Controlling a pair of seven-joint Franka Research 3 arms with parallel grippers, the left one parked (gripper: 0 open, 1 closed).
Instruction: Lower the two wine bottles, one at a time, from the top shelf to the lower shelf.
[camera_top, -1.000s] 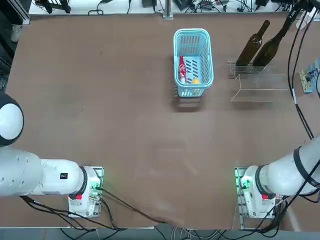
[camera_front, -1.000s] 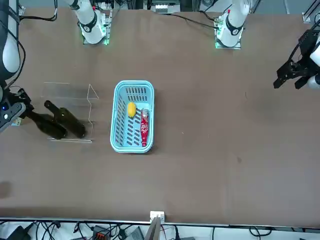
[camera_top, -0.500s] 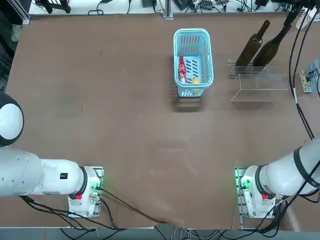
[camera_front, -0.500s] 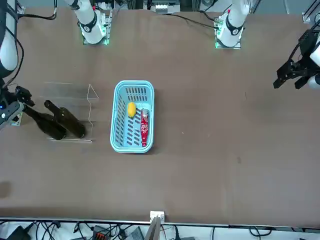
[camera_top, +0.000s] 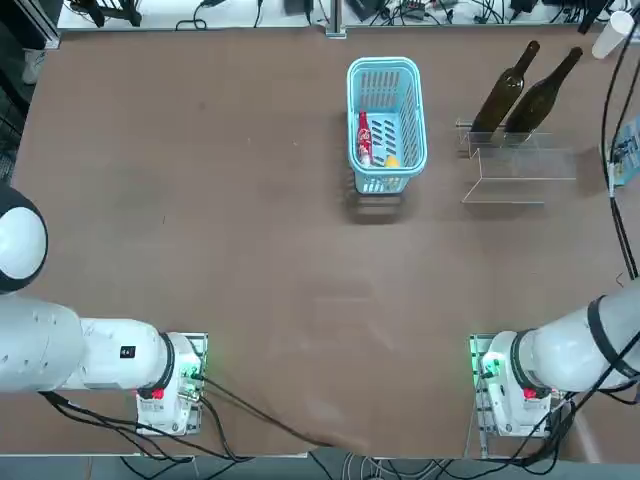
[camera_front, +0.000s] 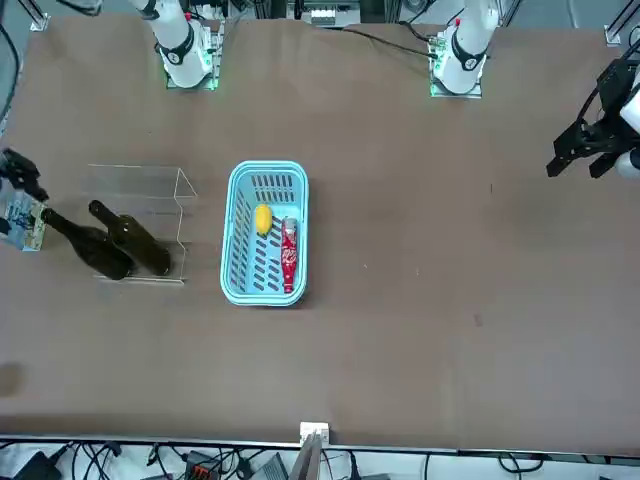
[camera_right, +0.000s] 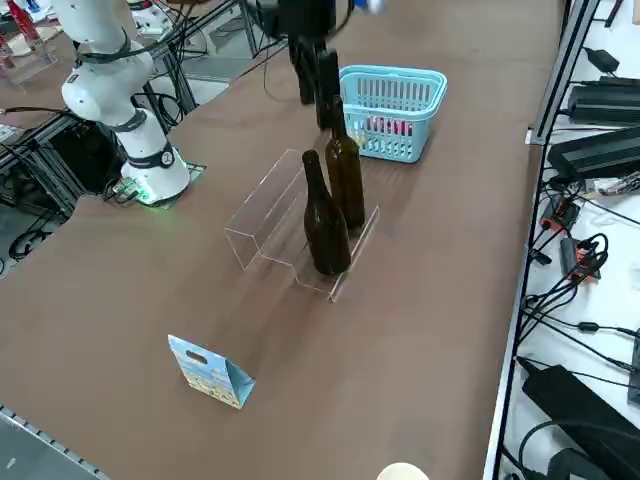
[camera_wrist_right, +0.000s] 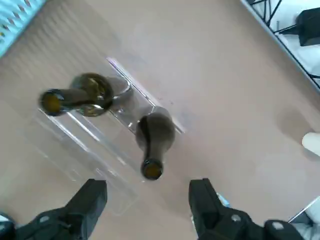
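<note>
Wine bottles: you have 2, both upright on the far, shorter step of the stand. Outer bottle (camera_right: 327, 230) is nearer the robot's right; inner bottle (camera_right: 347, 180) is just beside it. Whether their glass touches, cannot tell.
Lower shelf: clear acrylic ledge (camera_right: 357, 255), under both bases.
Top shelf: the taller level (camera_top: 530, 178), robot side; neither bottle stands there.
Right gripper: your 2 fingers are spread wide (camera_wrist_right: 149, 186), nothing between them, clear of the glass.
Step in hand: judged as retreat after release; 2 of 2 bottles down, so the task looks complete.
Risk 1, neck strike: if you swing back over the stand too low, a finger could catch a slim neck and tip that bottle.
Risk 2, domino: with the bottles this close, 1 falling would likely take the other.
Risk 3, ledge: the step is narrow; a knock to the light stand could walk a base over its lip.
Risk 4, cable: the arm's black cable (camera_top: 615, 215) could snag the stand or the blue printed carton (camera_right: 210, 370) if you sweep wide.
Next move: keep your path away from the necks, then park.
</note>
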